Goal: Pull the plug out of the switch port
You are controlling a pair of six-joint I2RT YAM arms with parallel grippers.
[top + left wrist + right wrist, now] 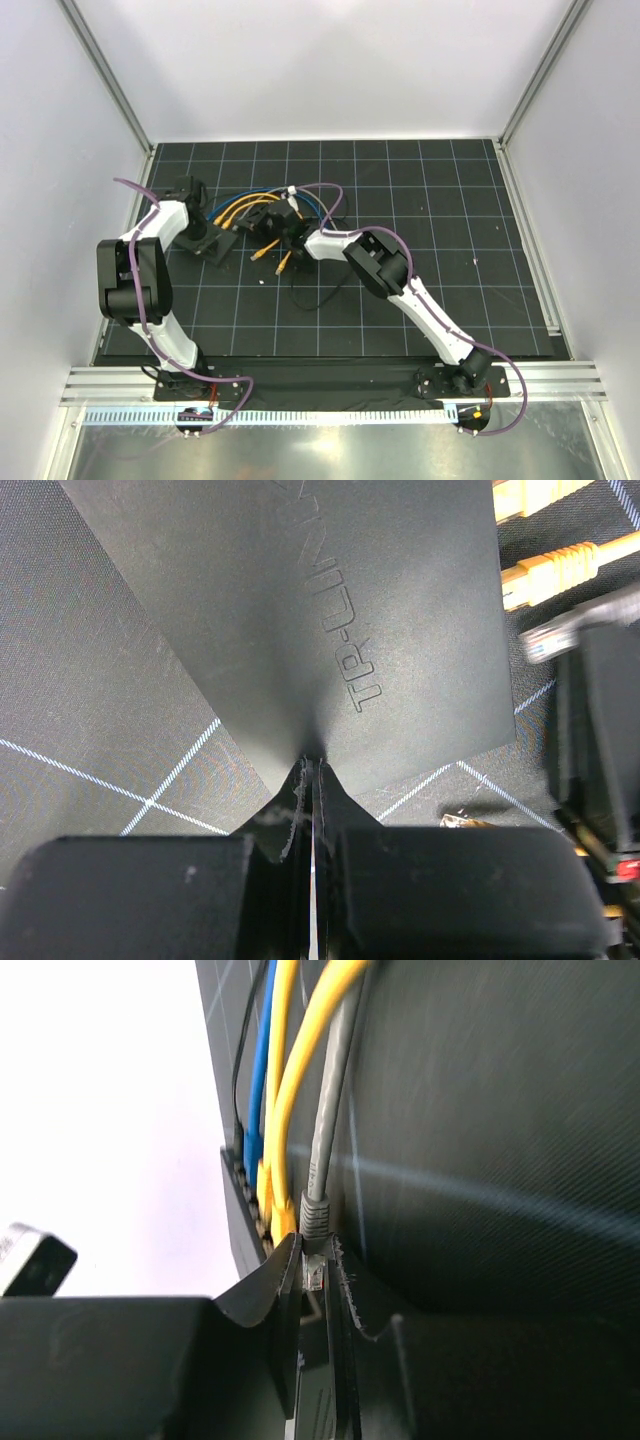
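Note:
The switch (330,600) is a flat black box with raised lettering, lying on the gridded mat; in the top view it (222,246) sits at the left. My left gripper (312,763) is shut, its tips resting on the switch's top near one corner (205,238). My right gripper (317,1252) is shut on the clear plug (316,1276) of a grey cable (325,1110). In the left wrist view that plug (560,632) is blurred and sits apart from the switch's right edge, beside the right gripper (600,740). In the top view the right gripper (272,222) is just right of the switch.
Yellow cables (290,1110) and a blue cable (258,1080) run beside the grey one into a black edge. Loose orange plugs (555,565) lie on the mat (258,255). A thin black cord (310,295) loops near the middle. Frame posts and white walls enclose the mat.

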